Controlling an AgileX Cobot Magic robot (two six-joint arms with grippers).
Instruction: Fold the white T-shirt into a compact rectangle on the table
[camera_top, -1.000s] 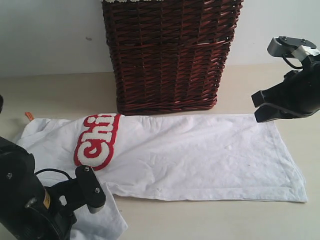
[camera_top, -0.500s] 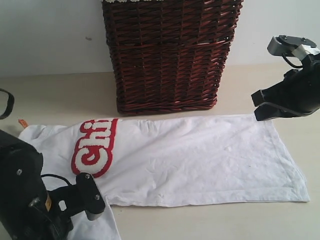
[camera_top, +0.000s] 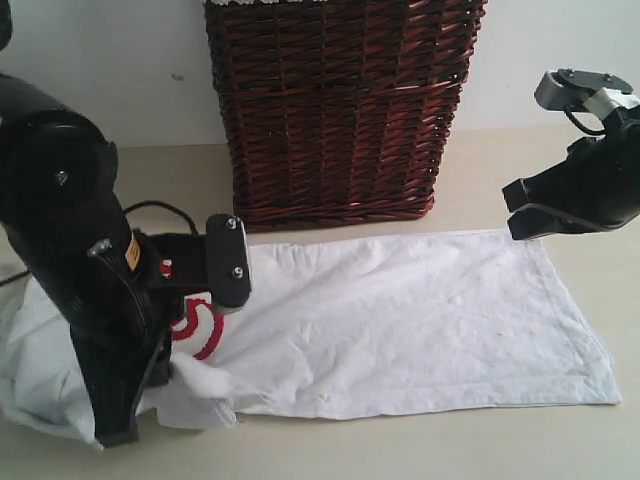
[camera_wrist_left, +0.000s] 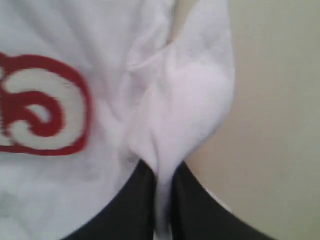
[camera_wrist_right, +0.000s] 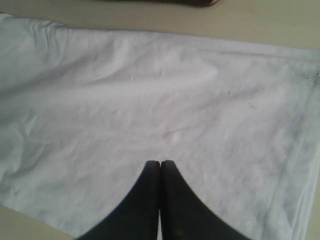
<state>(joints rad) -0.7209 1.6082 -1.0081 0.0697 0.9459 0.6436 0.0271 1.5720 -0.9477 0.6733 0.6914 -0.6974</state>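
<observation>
The white T-shirt lies lengthwise on the table in front of the basket. Its left end is lifted and bunched, and only part of the red outlined lettering shows; the orange tag is hidden. My left gripper is shut on a fold of the shirt, pinched between both black fingers, with the lettering beside it. My right gripper hovers over the shirt's far right corner, shut and holding nothing. In the right wrist view it hangs over flat shirt cloth.
A tall dark wicker basket stands at the back centre against the white wall, just behind the shirt's far edge. My bulky left arm covers the shirt's left end. Bare table shows along the front edge and at the right.
My left arm has risen and swung up and right, pulling the shirt's left end off the table into a bunch; most of the lettering is now covered. The right arm has not moved.
</observation>
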